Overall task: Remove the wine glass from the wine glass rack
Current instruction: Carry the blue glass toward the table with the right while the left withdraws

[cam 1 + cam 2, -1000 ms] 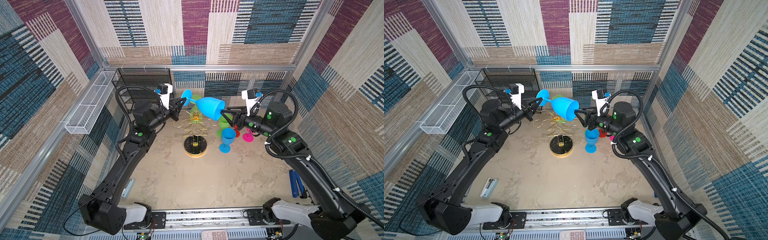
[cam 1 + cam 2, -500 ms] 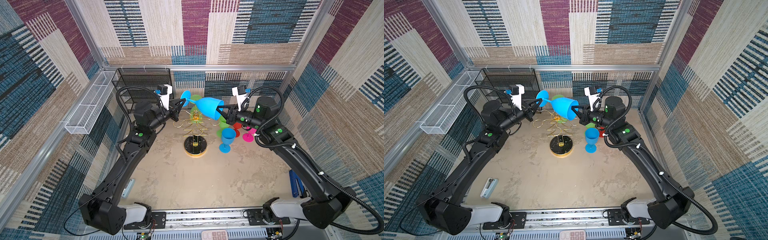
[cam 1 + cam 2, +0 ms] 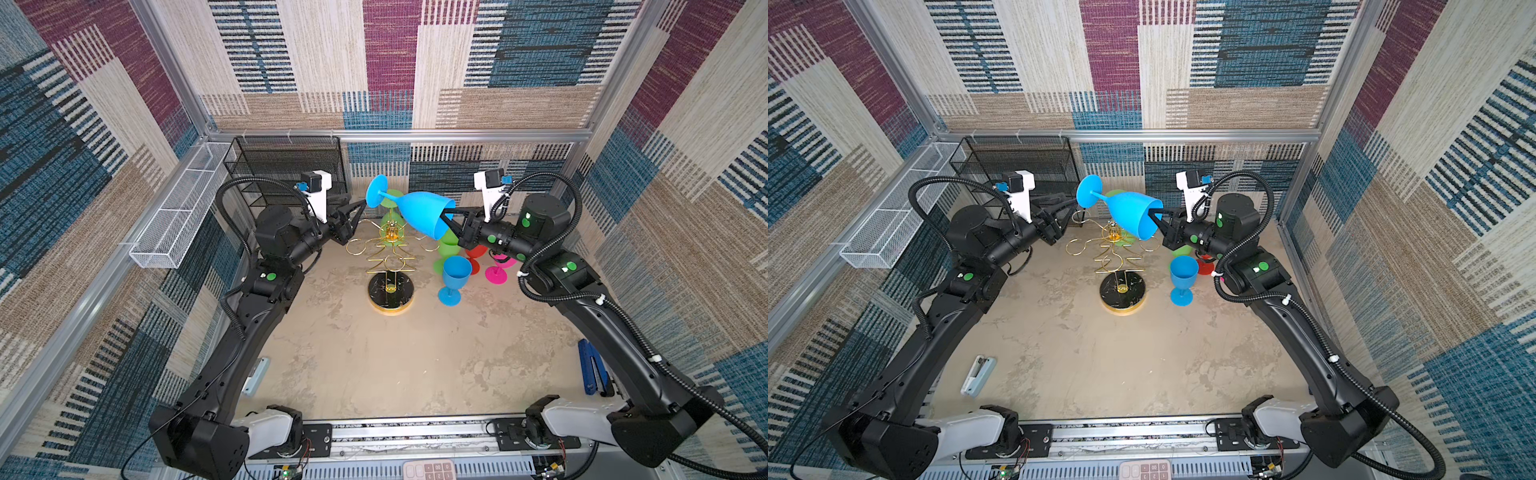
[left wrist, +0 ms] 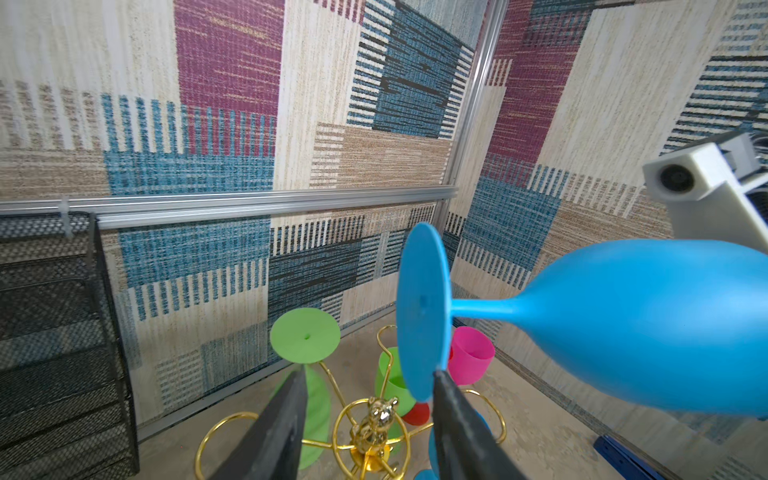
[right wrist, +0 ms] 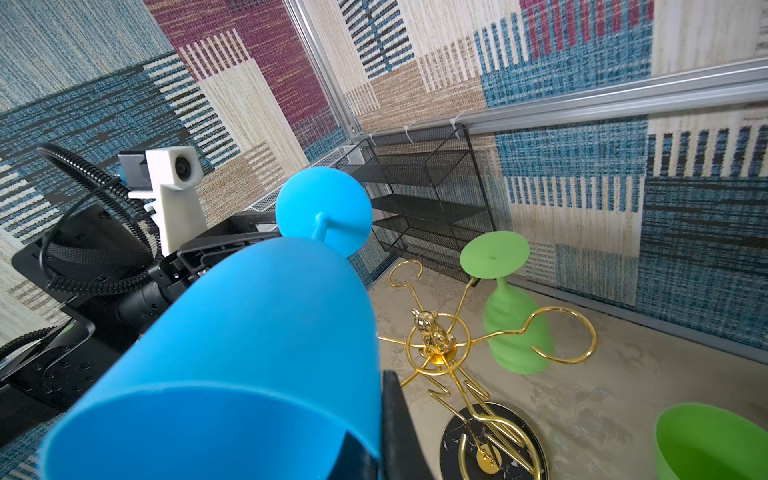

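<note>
Left end effector opened; right end effector pinches wine glass rim; mottled beige tabletop, patchwork carpet walls

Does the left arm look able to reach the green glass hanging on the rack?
Probably, yes. The left gripper is open and empty, and the green glass hangs on the wine glass rack just beyond it. The blue wine glass in the right gripper has its foot at one finger; clear that first.
</note>
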